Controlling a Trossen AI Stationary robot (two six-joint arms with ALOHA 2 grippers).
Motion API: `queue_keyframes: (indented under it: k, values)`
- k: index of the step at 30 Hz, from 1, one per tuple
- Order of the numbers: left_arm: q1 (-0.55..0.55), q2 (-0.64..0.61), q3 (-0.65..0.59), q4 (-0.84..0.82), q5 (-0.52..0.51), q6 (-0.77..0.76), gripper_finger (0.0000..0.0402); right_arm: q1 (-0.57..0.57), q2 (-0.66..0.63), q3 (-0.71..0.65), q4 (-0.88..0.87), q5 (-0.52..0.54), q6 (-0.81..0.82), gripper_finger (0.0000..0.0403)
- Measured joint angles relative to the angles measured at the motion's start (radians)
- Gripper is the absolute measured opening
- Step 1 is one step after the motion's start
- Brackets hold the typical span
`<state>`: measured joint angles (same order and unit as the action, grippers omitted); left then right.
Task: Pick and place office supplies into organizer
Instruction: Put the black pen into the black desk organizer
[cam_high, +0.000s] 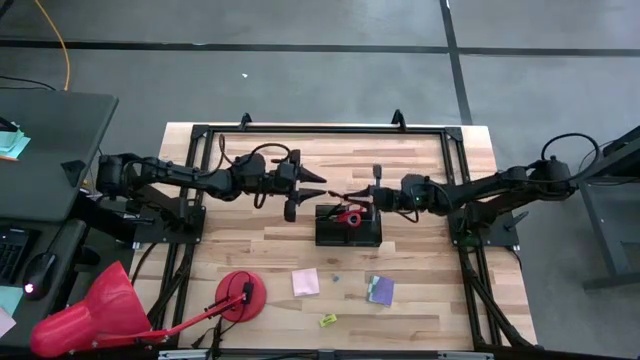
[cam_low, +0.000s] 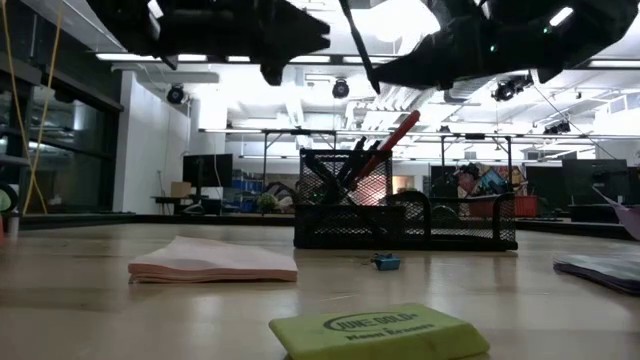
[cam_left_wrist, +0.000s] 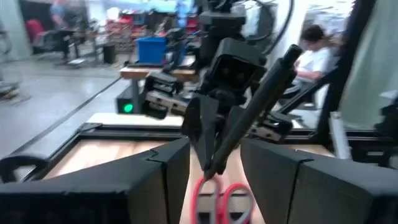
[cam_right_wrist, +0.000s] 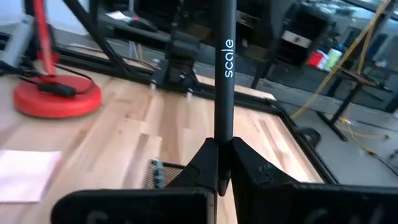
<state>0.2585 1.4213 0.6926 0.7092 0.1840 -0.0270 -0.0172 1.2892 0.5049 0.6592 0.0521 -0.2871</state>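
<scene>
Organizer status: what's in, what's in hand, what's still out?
Done: red-handled scissors stand in the organizer. In hand: the right end effector, shut on a dark pen, sits over the organizer; the left end effector hovers beside it, holding nothing. Left on the table: pink sticky pad, purple pad, yellow eraser, and a tiny blue piece.

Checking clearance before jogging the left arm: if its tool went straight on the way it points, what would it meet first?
Probably the right tool and the dark pen it grips, straight ahead above the red-handled scissors; depth is hard to judge.
</scene>
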Motion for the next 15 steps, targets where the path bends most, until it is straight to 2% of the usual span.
queue_keyframes:
  k: [9,15]
  values:
    - [-0.053,0.038,-0.001,0.081,0.045,0.076,0.0136,0.007,0.0,0.0,0.04,0.0,-0.001,0.0002]
    - [-0.071,0.037,0.0,0.11,0.041,0.126,0.0136,0.004,0.001,0.0,0.056,-0.046,0.021,0.0002]
